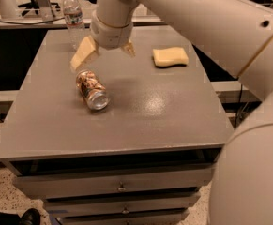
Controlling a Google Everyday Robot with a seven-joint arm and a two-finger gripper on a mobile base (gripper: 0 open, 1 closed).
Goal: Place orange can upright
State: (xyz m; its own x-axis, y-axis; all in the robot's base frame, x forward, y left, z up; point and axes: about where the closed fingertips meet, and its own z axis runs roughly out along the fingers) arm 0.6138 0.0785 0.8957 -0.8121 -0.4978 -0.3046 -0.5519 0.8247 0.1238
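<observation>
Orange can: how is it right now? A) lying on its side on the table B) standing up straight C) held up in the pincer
A: the orange can lies on its side on the table, and the open pincer hangs close by its far end.
</observation>
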